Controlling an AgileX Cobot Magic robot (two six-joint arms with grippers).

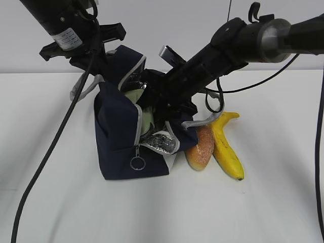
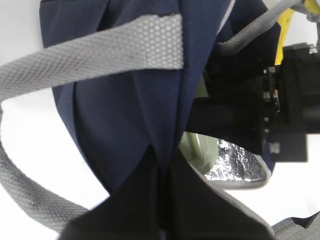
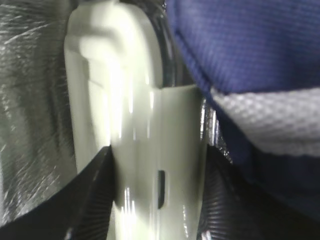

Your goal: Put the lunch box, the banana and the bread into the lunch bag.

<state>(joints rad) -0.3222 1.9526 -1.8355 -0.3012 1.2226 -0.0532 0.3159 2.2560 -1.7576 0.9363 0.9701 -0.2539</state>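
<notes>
The navy lunch bag point(image 1: 119, 147) stands open at the table's middle. My left gripper point(image 2: 167, 165) is shut on the bag's navy fabric flap point(image 2: 130, 105) and holds it up at the back left. My right gripper point(image 3: 157, 155) reaches into the bag's mouth and is shut on the sage-green lunch box point(image 3: 135, 125), which sits on edge between the fingers, inside the foil lining point(image 3: 30, 100). The box's green lid also shows in the exterior view point(image 1: 132, 97). The bread point(image 1: 200, 147) and the banana point(image 1: 227, 147) lie side by side on the table just right of the bag.
Grey strap handles point(image 2: 95, 55) hang around the bag. The ring zipper pull point(image 1: 137, 163) hangs at the bag's front. The right arm point(image 1: 238, 43) crosses above the bread and banana. Black cables trail down both sides of the white table point(image 1: 273, 202).
</notes>
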